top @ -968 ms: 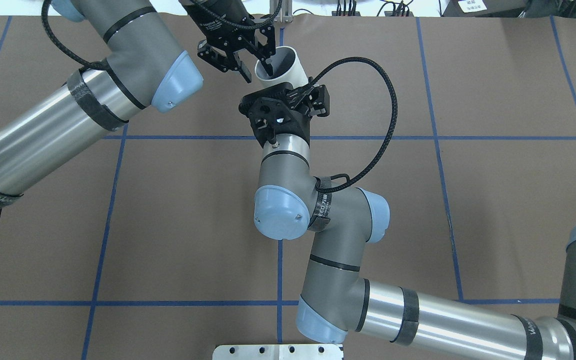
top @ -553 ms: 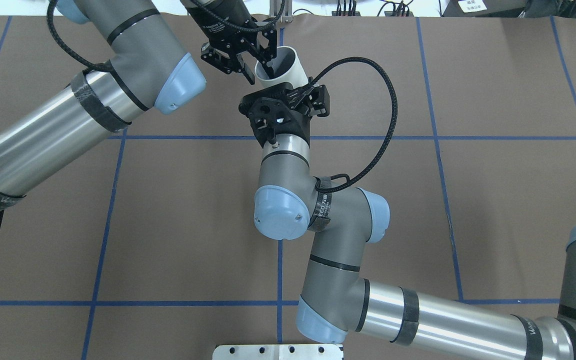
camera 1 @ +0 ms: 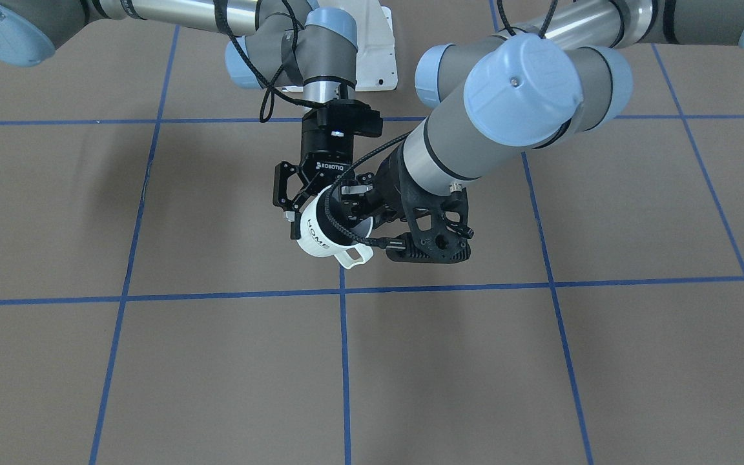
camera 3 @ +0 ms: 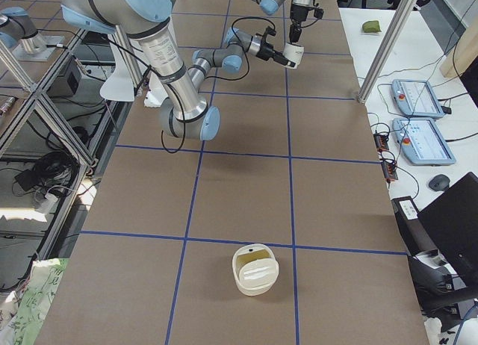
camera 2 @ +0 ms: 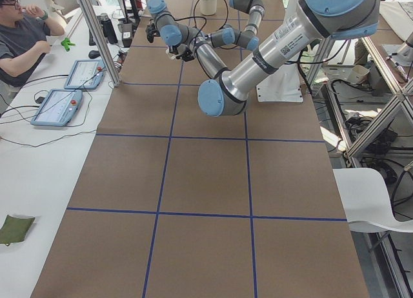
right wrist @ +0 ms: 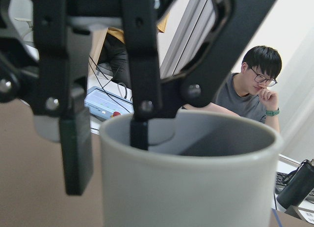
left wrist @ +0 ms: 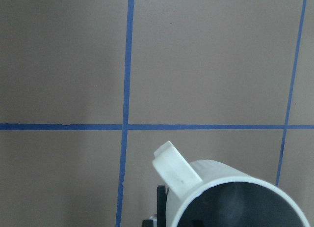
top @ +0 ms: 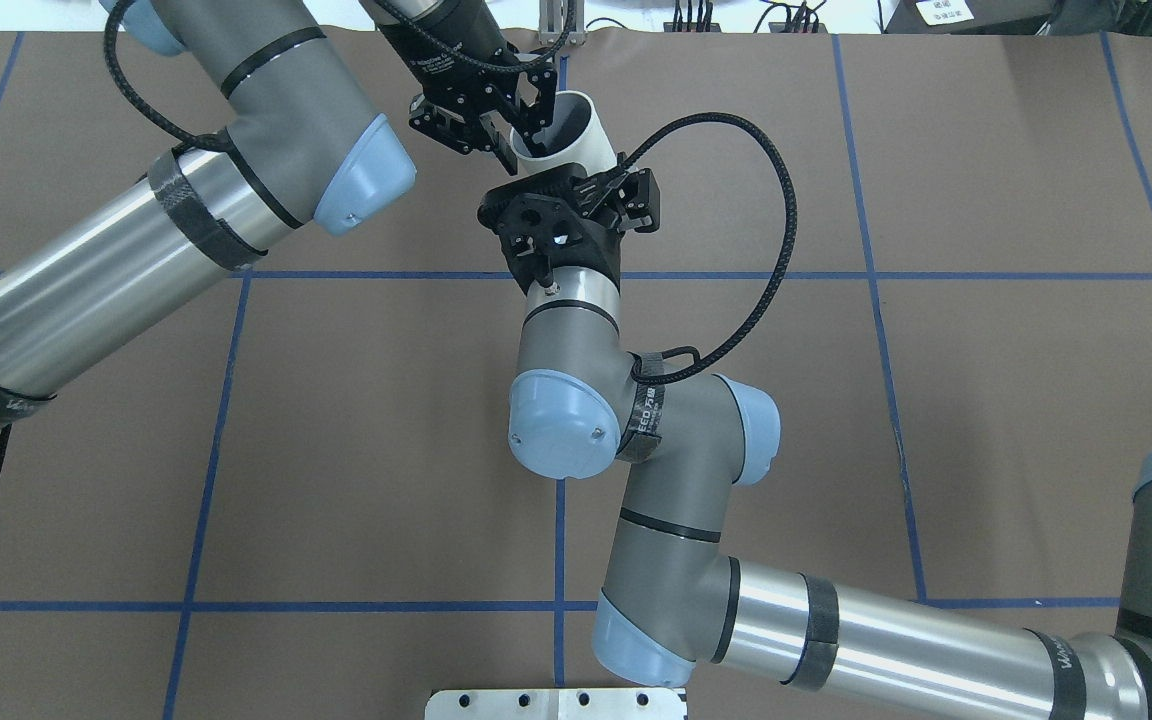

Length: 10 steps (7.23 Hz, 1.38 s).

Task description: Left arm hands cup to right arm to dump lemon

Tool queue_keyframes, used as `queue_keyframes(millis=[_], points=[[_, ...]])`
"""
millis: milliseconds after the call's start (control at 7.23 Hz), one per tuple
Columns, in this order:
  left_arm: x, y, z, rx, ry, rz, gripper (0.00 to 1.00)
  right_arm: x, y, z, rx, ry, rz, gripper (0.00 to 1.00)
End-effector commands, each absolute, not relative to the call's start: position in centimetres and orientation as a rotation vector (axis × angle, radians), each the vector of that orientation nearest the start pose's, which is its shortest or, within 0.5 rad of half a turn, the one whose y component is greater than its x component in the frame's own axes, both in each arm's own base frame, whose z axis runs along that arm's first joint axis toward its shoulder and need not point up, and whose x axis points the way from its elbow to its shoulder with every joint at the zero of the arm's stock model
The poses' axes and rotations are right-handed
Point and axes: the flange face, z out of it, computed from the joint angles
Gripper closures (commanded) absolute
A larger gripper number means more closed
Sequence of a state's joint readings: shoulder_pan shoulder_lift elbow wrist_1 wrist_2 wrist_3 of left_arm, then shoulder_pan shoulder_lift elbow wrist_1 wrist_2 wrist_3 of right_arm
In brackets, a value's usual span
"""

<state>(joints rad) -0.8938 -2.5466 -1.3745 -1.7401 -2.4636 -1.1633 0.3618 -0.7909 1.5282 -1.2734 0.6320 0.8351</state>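
The cup [camera 1: 318, 237] is a white mug marked "HOME", held tilted in the air above the table's far middle. My right gripper [camera 1: 307, 216] is shut on its body from the robot's side. It also shows in the overhead view [top: 581, 185], just below the cup [top: 576, 128]. My left gripper [top: 522, 146] is open and straddles the rim. One finger [right wrist: 140, 131] is inside the cup [right wrist: 186, 178], the other [right wrist: 76, 153] is just outside the wall. The left wrist view shows the cup's handle [left wrist: 174, 167] and grey inside. The lemon is hidden.
The table is brown paper with a blue tape grid [top: 556, 275]. A cream round container [camera 3: 255, 269] stands near the table's end on my right. A metal base plate [top: 556, 702] lies at my front edge. An operator [camera 2: 19, 33] sits at a side desk with tablets.
My left gripper has shifted right and towards the table's near edge, bringing its outer finger closer to the cup's wall. The cup and my right arm have stayed still.
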Motion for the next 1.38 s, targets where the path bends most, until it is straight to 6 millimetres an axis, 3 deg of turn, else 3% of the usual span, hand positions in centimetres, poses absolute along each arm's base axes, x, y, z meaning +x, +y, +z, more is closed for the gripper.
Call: queue_keyframes(millis=[0,138,277,830,1245], points=[[42.5,-60.8,8.0,-0.131,1.187,-0.004,1.0,-57.1,-44.4,14.6,1.21,-0.367,0.161,0.79],[42.6,-60.7,7.9,-0.185,1.183,-0.083,1.0,-57.0,-44.4,14.6,1.211,-0.368,0.161,0.45],[42.5,-60.7,7.3,-0.191,1.188,-0.096,1.0,-57.1,-44.4,14.8,1.209,-0.363,0.158,0.0],[41.7,-61.3,7.5,-0.191,1.19,-0.103,1.0,-57.1,-44.5,15.5,1.207,-0.343,0.143,0.0],[37.1,-66.5,10.1,-0.182,1.167,-0.186,1.0,-57.0,-44.4,15.1,1.21,-0.35,0.144,0.0]])
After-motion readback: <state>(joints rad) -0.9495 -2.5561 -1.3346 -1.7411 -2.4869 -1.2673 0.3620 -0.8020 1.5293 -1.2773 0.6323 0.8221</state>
